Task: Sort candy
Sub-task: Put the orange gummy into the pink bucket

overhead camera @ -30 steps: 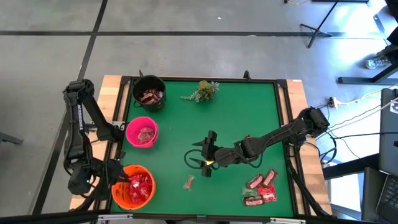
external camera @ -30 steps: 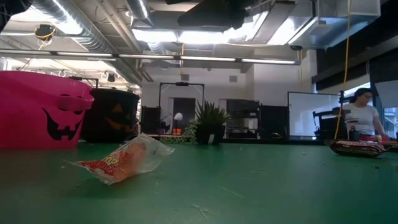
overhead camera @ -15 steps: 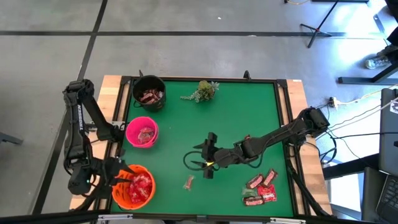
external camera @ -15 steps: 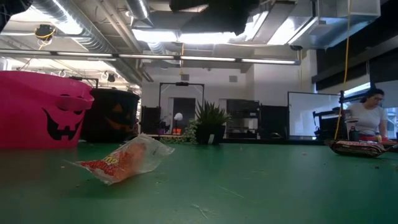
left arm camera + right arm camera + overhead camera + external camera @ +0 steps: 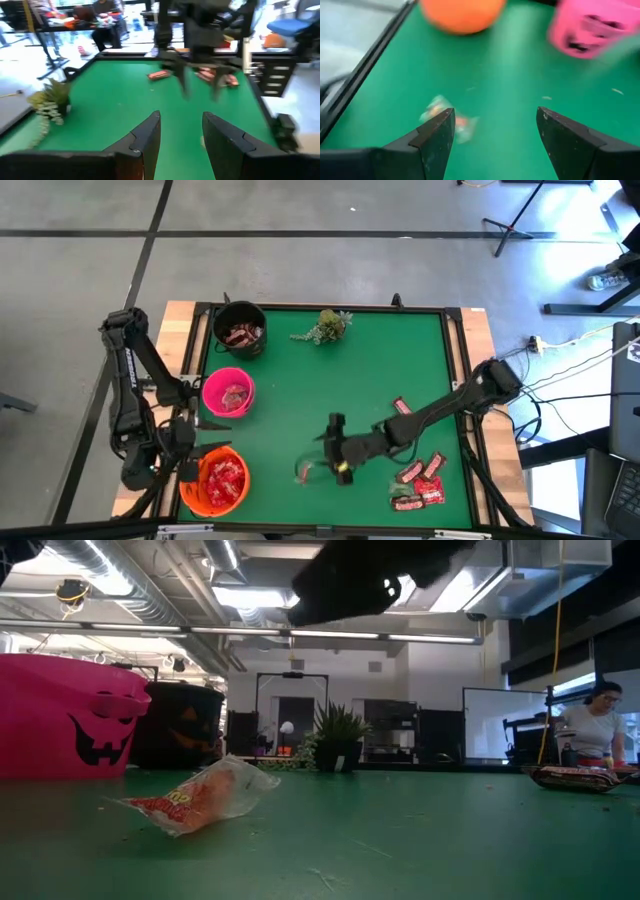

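Note:
A loose clear-wrapped candy [image 5: 303,472] with orange print lies flat on the green table [image 5: 380,360] near its near edge; it also shows in the low view [image 5: 200,795]. My right gripper [image 5: 318,460] hovers open just right of it, and in the right wrist view the candy [image 5: 447,117] lies beside one finger, untouched. My left gripper [image 5: 197,448] is open and empty [image 5: 181,135], just above the far rim of the orange bowl [image 5: 215,482] of red candy. More red candy [image 5: 420,485] lies at the near right.
A pink bowl [image 5: 228,393] and a black bowl [image 5: 240,330] holding candy stand along the left side. A green sprig [image 5: 325,325] is at the far edge, and one red candy [image 5: 402,406] lies beside the right arm. A person [image 5: 595,725] is in the room behind.
My left gripper has opened over the orange bowl and swung away from it toward the table's far side, turning to face across the table. My right gripper has come down and moved toward the near edge, closing in on the loose candy, still open.

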You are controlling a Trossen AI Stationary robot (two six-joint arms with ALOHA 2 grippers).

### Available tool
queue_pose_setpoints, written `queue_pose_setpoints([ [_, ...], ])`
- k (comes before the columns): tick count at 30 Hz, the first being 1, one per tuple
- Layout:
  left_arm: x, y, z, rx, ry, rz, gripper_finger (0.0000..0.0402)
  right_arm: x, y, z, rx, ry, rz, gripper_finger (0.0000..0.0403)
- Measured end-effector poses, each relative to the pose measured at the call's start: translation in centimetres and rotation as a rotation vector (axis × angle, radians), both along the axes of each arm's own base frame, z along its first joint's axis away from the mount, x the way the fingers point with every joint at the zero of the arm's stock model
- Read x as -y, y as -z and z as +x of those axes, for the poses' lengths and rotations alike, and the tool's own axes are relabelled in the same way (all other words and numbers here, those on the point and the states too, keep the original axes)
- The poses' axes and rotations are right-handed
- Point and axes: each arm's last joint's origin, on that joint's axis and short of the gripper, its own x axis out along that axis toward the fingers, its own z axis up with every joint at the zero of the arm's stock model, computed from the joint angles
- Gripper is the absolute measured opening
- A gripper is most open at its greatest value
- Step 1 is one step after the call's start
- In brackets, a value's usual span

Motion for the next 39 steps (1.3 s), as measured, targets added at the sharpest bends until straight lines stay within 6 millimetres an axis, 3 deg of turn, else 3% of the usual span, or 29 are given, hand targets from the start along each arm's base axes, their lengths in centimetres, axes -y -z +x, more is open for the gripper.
queue_pose_setpoints([
  [7, -0.6, 0.1, 1.2, -0.037, -0.044, 0.002, 0.0135, -2.0, 2.9, 1.0, 0.037, -0.129, -0.019, 0.0276],
  [15, -0.8, 0.1, 1.7, -0.055, -0.055, -0.020, 0.0135, -2.2, 3.4, 1.3, 0.012, -0.144, -0.012, 0.0275],
  [22, -0.9, 0.1, 2.0, -0.050, -0.069, -0.033, 0.0135, -2.8, 5.8, 4.0, -0.163, -0.203, -0.072, 0.0275],
  [28, -0.8, 0.0, 2.1, -0.045, -0.070, -0.045, 0.0135, -2.5, 5.7, 5.9, -0.206, -0.244, -0.081, 0.0275],
  [31, -0.8, 0.0, 2.1, -0.044, -0.071, -0.051, 0.0135, -1.9, 6.6, 6.3, -0.228, -0.255, -0.092, 0.0274],
  [34, -0.7, 0.0, 2.1, -0.042, -0.069, -0.063, 0.0135, -1.2, 7.5, 6.3, -0.288, -0.258, -0.091, 0.0257],
  [39, -0.7, -0.1, 2.1, -0.037, -0.069, -0.074, 0.0135, -0.7, 8.1, 6.4, -0.326, -0.270, -0.064, 0.0190],
])
